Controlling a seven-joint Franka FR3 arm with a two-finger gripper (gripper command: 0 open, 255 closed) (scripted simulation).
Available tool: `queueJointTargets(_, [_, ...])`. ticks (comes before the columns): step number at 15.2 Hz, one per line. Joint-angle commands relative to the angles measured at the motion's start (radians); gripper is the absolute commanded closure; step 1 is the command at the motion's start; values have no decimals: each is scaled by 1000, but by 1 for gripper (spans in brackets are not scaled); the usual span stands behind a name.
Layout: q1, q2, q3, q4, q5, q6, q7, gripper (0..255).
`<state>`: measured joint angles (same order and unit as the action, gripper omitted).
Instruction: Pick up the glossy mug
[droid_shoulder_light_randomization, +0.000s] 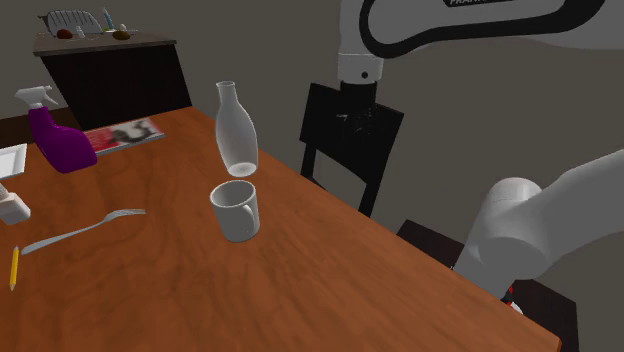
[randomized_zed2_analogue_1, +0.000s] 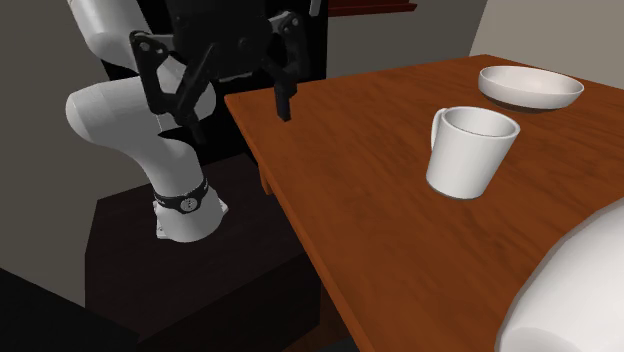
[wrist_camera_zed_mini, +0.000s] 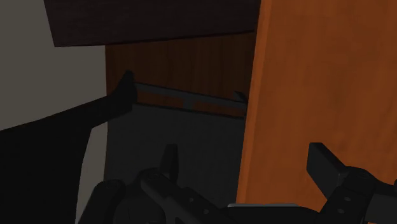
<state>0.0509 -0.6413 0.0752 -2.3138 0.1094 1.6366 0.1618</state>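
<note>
Reddish-brown wood makes up the table (droid_shoulder_light_randomization: 300, 270); the white mug (droid_shoulder_light_randomization: 236, 212) stands upright on it, mouth up, toward the board's middle in the shoulder view; a pale carafe (droid_shoulder_light_randomization: 235, 125) stands just beyond it. To the shoulder view's left lie a fork (droid_shoulder_light_randomization: 85, 230) and a pencil (droid_shoulder_light_randomization: 14, 268) nearer, a purple spray bottle (droid_shoulder_light_randomization: 60, 140) and a magazine (droid_shoulder_light_randomization: 125, 132) farther off; a black chair (droid_shoulder_light_randomization: 350, 150) stands beside the table's right edge. In the second exterior view the black gripper (randomized_zed2_analogue_1: 240, 105) hangs at the table's far left corner, its fingers spread wide and grasping nothing; one fingertip (randomized_zed2_analogue_1: 285, 108) is over the wood's rim, the other is off the board. The mug sits well apart from it, to that view's right, its handle on the gripper's side.
</note>
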Motion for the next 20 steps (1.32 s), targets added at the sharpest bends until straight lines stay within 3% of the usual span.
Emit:
queueJointTargets(1, [15, 40, 39, 20, 22, 29, 41, 0])
queueJointTargets(10, [58, 280, 191, 214, 49, 114, 213, 0])
queueJointTargets(18, [95, 540, 311, 466, -18, 145, 384, 0])
queueJointTargets(20, [97, 543, 312, 456, -19, 158, 385, 0])
